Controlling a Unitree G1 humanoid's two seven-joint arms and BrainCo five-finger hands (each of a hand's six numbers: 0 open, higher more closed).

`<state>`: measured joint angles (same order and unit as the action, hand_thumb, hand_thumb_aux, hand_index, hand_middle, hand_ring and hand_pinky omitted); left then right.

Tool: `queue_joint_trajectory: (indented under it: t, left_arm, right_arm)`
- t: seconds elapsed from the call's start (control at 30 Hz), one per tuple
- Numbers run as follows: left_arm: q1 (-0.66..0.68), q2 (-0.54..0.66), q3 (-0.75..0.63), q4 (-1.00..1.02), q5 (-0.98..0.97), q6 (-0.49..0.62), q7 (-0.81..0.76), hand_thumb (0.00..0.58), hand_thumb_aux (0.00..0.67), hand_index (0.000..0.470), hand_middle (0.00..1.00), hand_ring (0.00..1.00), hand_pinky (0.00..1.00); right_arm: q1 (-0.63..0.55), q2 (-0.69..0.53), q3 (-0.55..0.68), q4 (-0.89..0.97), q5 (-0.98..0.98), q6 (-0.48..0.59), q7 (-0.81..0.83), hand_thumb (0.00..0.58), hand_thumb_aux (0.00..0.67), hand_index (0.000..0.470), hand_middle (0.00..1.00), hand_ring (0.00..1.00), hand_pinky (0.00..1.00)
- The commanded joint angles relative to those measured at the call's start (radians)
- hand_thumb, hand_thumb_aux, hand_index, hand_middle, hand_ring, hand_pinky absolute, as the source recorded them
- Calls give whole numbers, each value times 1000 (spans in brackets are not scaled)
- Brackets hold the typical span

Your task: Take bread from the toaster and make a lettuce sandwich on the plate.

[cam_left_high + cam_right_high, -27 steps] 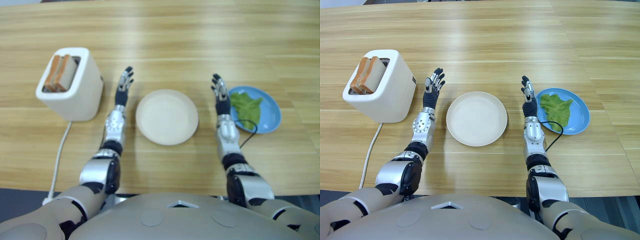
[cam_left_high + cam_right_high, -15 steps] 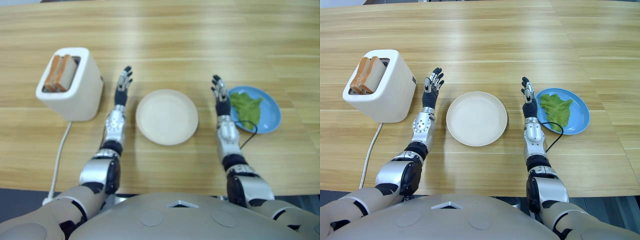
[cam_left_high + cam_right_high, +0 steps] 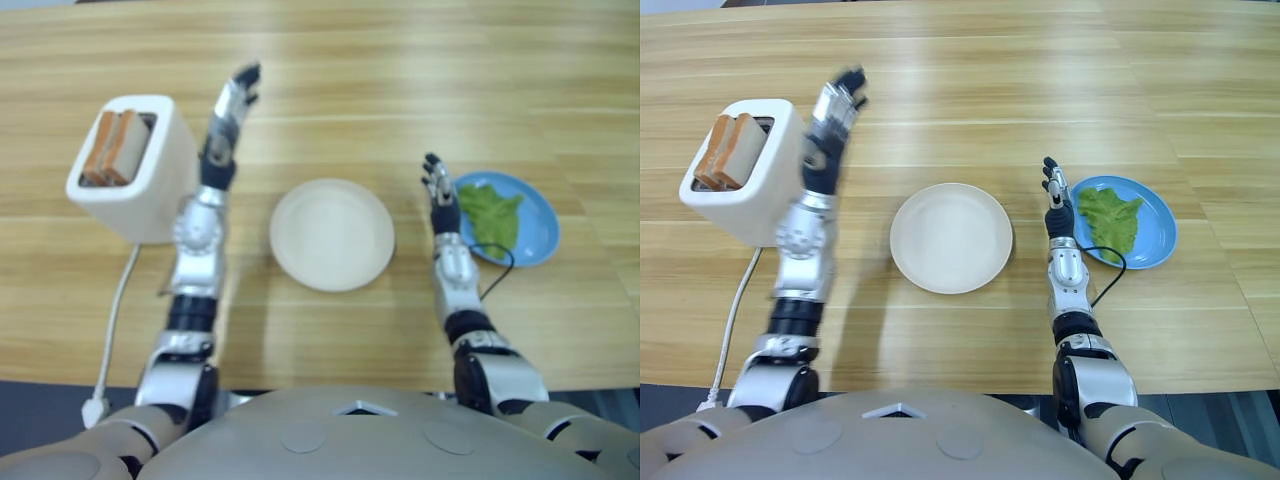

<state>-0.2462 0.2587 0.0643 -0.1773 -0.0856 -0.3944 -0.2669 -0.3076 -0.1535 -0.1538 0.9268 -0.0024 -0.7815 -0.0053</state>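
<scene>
A white toaster [image 3: 128, 170] stands at the left of the wooden table with two slices of bread [image 3: 112, 146] upright in its slot. My left hand [image 3: 229, 112] is raised above the table just right of the toaster, fingers stretched out and holding nothing. An empty cream plate [image 3: 332, 233] lies in the middle. At the right, a blue plate [image 3: 537, 237] carries a lettuce leaf [image 3: 492, 214]. My right hand [image 3: 439, 192] hovers above the table between the two plates, fingers straight, beside the blue plate's left rim.
The toaster's white cord [image 3: 113, 331] runs down to the table's near edge at the left. A thin black cable [image 3: 1106, 277] loops by my right forearm. The far half of the table [image 3: 970, 60] is bare wood.
My left arm has lifted higher and swung up and left, so the hand now hovers beside the toaster's top. The right arm has stayed put.
</scene>
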Motion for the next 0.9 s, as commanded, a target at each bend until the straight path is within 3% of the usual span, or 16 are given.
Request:
queue_joint_trajectory:
  t: [0.03,0.17,0.3,0.4,0.63,0.9]
  left_arm:
    - [40,185,155,-194,2,205,-40,0,0,0,0,0,0]
    - [76,385,273,-104,237,258,8,0,0,0,0,0,0]
    - [116,536,270,75,520,298,131,0,0,0,0,0,0]
    - [119,604,242,239,620,335,196,0,0,0,0,0,0]
    - [78,679,143,483,759,434,283,0,0,0,0,0,0]
    - [43,709,65,558,819,503,320,0,0,0,0,0,0]
  right_arm:
    - [18,14,4,5,-1,11,-9,0,0,0,0,0,0]
    - [21,20,4,8,-2,11,-14,0,0,0,0,0,0]
    - [22,24,4,8,-3,13,-15,0,0,0,0,0,0]
    - [24,25,4,8,-3,12,-17,0,0,0,0,0,0]
    - [32,24,3,7,-1,15,-15,0,0,0,0,0,0]
    - [42,21,0,-3,2,18,-14,0,0,0,0,0,0]
